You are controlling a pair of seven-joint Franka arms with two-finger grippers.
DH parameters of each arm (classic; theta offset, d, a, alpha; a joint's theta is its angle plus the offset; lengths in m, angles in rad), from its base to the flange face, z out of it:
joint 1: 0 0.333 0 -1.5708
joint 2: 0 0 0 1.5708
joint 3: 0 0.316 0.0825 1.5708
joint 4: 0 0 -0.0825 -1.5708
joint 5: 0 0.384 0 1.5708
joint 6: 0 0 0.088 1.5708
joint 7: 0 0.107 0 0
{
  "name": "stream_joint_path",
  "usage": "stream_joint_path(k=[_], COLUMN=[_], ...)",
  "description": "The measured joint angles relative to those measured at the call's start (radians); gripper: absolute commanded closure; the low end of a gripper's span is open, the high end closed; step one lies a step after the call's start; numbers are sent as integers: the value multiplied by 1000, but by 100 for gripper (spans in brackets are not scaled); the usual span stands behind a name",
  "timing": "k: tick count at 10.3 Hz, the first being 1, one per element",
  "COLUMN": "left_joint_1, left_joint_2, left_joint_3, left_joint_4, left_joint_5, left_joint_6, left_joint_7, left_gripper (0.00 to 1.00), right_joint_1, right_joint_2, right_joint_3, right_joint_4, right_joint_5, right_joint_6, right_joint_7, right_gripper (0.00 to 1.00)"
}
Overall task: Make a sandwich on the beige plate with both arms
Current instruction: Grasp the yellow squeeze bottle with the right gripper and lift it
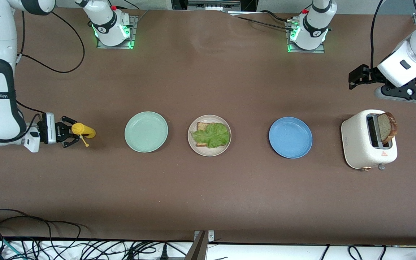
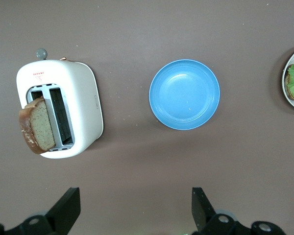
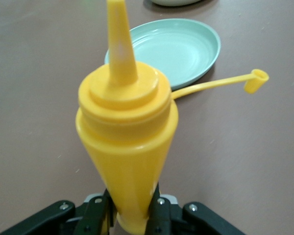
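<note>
Desk (image 1: 208, 195): plain brown. Beige plate (image 1: 209, 152): pale cream. Bread slice on it (image 1: 201, 126): tan, brown crust; lettuce leaf (image 1: 211, 135): ruffled green. Mint green plate (image 1: 146, 131). Blue plate (image 1: 290, 137). Toaster (image 1: 359, 144): speckled cream; bread in slot (image 1: 388, 127): tan, dark brown crust. Squeeze bottle (image 1: 83, 130): yellow, cap yellow. End effectors: right (image 1: 67, 136), left (image 1: 360, 76), both black.

Yellow squeeze bottle (image 1: 83, 131), mint plate (image 1: 146, 131), blue plate (image 1: 290, 137), toaster (image 1: 368, 141) holding bread.

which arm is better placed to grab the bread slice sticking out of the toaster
Left. Its open left gripper hangs by the white toaster holding the brown-crusted bread slice; the right gripper is closed on the yellow squeeze bottle.
</note>
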Motion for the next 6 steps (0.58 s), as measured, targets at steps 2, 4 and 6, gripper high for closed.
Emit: stream_joint_path(k=[2,4,6], left_joint_1=[0,2,16], left_joint_2=[4,4,7], left_joint_3=[0,0,1], left_joint_4=[0,0,0], left_joint_5=[0,0,0], left_joint_6=[0,0,2], left_joint_7=[0,0,0], left_gripper=[0,0,0], right_joint_1=[79,166,262], right_joint_2=[-49,-92,-121], right_joint_3=[0,1,1], right_joint_4=[7,17,19], right_joint_5=[-36,-104,-173], right_joint_6=[58,110,180], right_joint_7=[78,200,301], right_gripper=[100,100,100])
